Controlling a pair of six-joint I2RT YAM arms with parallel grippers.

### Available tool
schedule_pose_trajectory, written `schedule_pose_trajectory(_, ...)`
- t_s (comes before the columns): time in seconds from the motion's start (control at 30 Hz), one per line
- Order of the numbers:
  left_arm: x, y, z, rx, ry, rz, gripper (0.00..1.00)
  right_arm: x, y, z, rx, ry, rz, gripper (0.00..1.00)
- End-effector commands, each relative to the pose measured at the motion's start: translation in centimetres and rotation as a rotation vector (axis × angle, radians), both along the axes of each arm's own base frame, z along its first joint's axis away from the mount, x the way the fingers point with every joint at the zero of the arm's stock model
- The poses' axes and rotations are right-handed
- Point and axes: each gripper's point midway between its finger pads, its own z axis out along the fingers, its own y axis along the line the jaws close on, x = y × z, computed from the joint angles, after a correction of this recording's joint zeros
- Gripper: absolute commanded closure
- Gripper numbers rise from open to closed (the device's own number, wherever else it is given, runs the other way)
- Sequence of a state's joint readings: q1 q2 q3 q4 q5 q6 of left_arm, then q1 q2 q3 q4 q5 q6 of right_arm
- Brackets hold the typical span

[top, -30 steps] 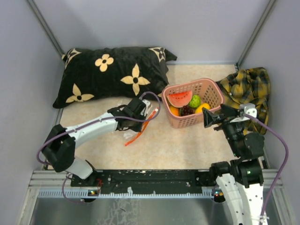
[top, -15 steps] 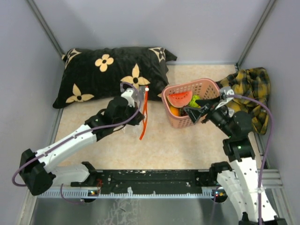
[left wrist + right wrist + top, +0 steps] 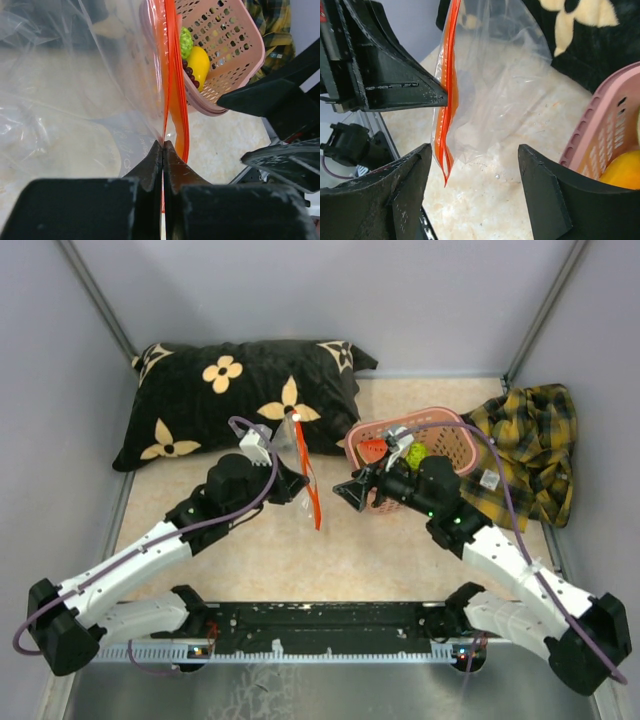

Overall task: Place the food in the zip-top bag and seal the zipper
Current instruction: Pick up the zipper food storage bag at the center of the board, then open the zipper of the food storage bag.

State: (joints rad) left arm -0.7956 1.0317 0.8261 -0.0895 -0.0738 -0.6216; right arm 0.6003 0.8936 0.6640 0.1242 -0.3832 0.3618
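My left gripper (image 3: pixel 291 472) is shut on the clear zip-top bag (image 3: pixel 288 445) near its mouth and holds it up off the table; its red-orange zipper (image 3: pixel 308 480) hangs down edge-on. In the left wrist view the jaws (image 3: pixel 163 145) pinch the plastic beside the zipper (image 3: pixel 172 75). My right gripper (image 3: pixel 350 492) is open, close to the right of the hanging zipper; in the right wrist view its fingers (image 3: pixel 475 170) flank the bag's lower corner (image 3: pixel 485 100). The food (image 3: pixel 412 455), watermelon slice, green fruit and yellow piece, lies in the pink basket (image 3: pixel 455 435).
A black pillow (image 3: pixel 240 395) with cream flowers lies at the back left, behind the bag. A yellow plaid cloth (image 3: pixel 530 445) lies at the right, against the basket. Grey walls enclose the table on three sides.
My left gripper has lifted the bag off the table. My right arm has swung left across the basket, its open gripper now beside the hanging zipper.
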Motion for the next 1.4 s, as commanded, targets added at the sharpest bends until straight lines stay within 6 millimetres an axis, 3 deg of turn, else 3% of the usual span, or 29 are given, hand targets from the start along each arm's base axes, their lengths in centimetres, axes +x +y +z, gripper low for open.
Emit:
schedule_pose_trajectory(0.0, -0.1, -0.2, 1.6, -0.07, -0.032, -0.004, 1.0, 1.3, 2.0, 4.2, 0.043, -0.114, -0.029, 0.3)
schedule_pose_trajectory(0.13, 0.0, -0.3, 1.3, -0.08, -0.031, 0.001, 1.0, 0.9, 3.8, 4.1, 0.043, -0.114, 0.0, 0.31)
schedule_pose_trajectory(0.3, -0.2, -1.0, 0.9, -0.089, -0.014, -0.029, 1.0, 1.8, 4.8, 3.5, 0.019, -0.099, -0.018, 0.35)
schedule_pose_trajectory(0.57, -0.4, -1.3, 1.4, -0.109, -0.02, -0.051, 1.0, 3.5, 5.3, 1.6, -0.028, -0.066, -0.072, 0.44)
schedule_pose_trajectory(0.73, -0.6, -1.3, 1.1, -0.109, -0.017, -0.059, 1.0, 4.5, 4.4, 0.9, -0.052, -0.051, -0.153, 0.53)
schedule_pose_trajectory(0.93, -0.8, -2.0, 1.1, -0.117, -0.019, -0.094, 1.0, 3.7, 6.2, 1.4, -0.012, -0.041, -0.069, 0.53)
schedule_pose_trajectory(1.07, -1.1, -2.3, 1.2, -0.122, -0.013, -0.113, 1.0, 4.6, 6.5, 0.4, -0.04, -0.022, -0.1, 0.55)
schedule_pose_trajectory(1.27, -0.9, -1.1, 0.4, -0.084, -0.01, -0.065, 1.0, 6.0, 4.4, 0.0, -0.119, -0.042, -0.221, 0.72)
schedule_pose_trajectory(1.37, -0.9, -0.4, -0.1, -0.066, -0.011, -0.042, 1.0, 6.1, 3.6, 0.6, -0.139, -0.061, -0.248, 0.89)
